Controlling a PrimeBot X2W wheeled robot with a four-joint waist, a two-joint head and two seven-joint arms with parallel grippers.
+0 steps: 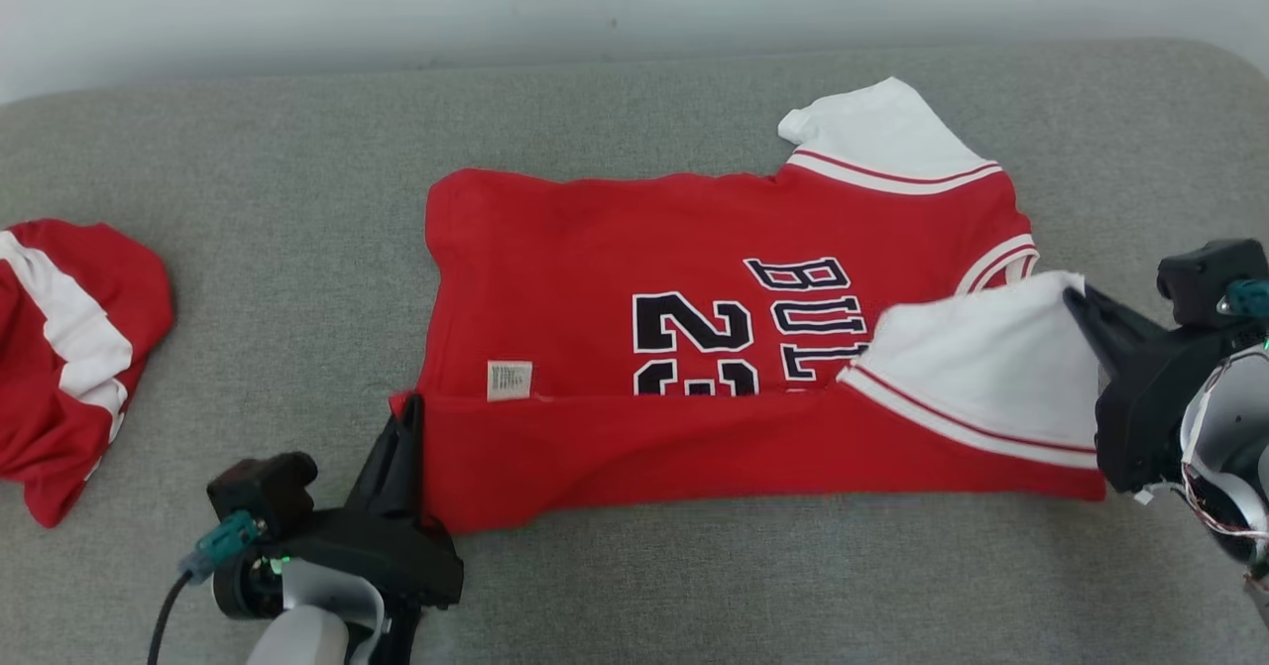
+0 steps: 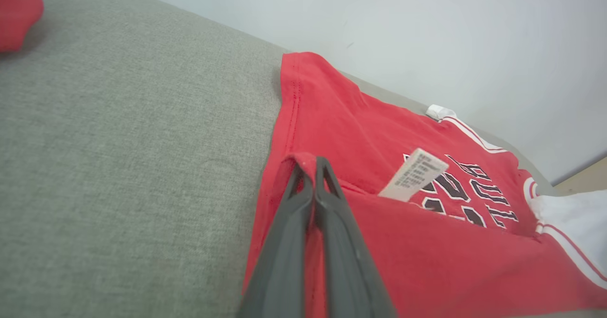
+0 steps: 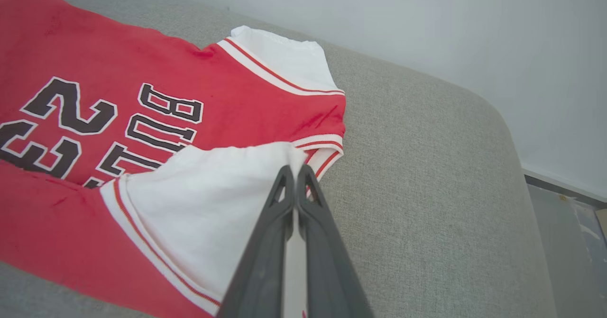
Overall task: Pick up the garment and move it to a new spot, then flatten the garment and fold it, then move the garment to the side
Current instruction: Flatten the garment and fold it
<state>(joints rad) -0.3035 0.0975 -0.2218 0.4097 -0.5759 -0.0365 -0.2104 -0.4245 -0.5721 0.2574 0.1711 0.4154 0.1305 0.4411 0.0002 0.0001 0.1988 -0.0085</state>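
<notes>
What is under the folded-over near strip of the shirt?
More of the shirt: the flap covers the bottom of the black number and lettering. A white label pokes out at its edge. The rest beneath is hidden.

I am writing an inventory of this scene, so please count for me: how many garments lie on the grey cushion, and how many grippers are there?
Garments: 2, the red number 23 jersey and a crumpled red and white garment on the robot's left.
Grippers: 2, the left gripper and the right gripper, both shut on the jersey.
Total: 4.
</notes>
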